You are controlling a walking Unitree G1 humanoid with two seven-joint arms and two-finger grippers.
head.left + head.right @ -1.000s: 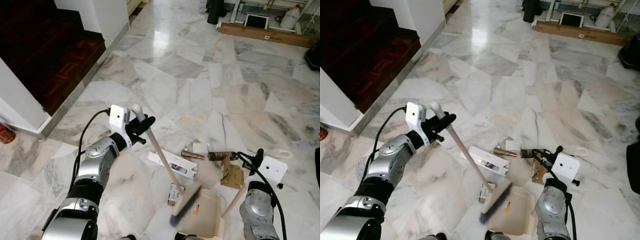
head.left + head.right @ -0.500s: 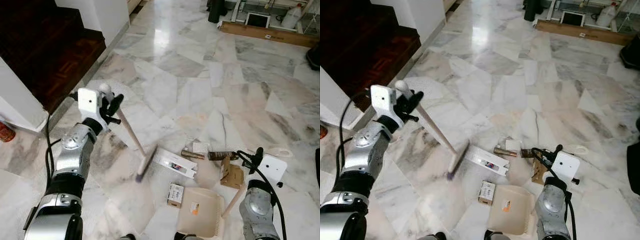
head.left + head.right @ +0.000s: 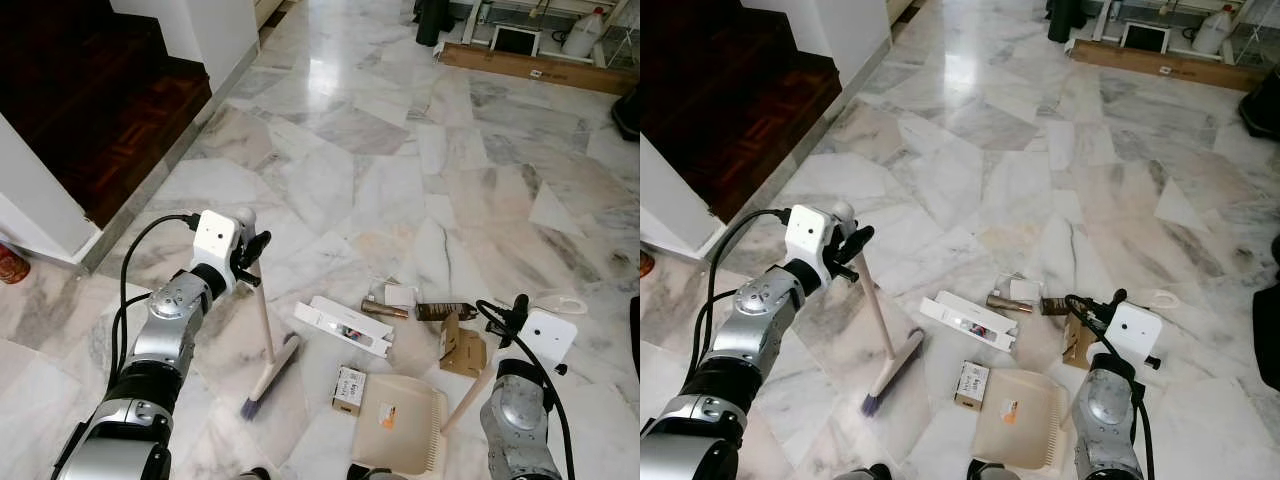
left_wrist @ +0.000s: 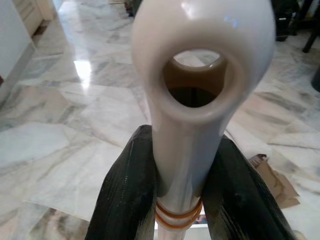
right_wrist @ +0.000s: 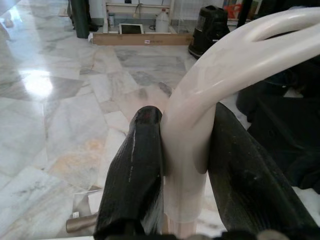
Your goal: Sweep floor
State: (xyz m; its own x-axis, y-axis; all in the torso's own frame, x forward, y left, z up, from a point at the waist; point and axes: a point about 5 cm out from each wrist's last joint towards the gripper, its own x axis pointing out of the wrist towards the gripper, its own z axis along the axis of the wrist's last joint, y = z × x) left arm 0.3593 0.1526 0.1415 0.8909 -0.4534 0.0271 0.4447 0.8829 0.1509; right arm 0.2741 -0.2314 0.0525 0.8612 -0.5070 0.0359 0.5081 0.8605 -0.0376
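My left gripper (image 3: 250,252) is shut on the top of a beige broom handle (image 4: 192,100). The handle stands almost upright, and the brush head (image 3: 268,378) rests on the marble floor, left of the litter. My right gripper (image 5: 185,150) is shut on the pale handle (image 3: 465,400) of a beige dustpan (image 3: 400,425) that lies flat near my feet. Litter lies ahead of the pan: a long white box (image 3: 345,327), a small box (image 3: 349,388) at the pan's left edge, a brown tube (image 3: 385,310), a dark wrapper (image 3: 445,311) and a cardboard scrap (image 3: 462,350).
Dark wooden steps (image 3: 100,110) and a white wall (image 3: 30,190) close off the left side, with a red can (image 3: 10,265) at the wall's foot. A cardboard plank (image 3: 540,68), a white jug (image 3: 582,35) and dark objects stand far ahead. The ring (image 3: 560,303) at right is the looped end of the dustpan's handle.
The broom head left the dustpan, swung up and to the left, then came down on the floor left of the litter. The handle now stands steeper. The dustpan and right arm stayed put.
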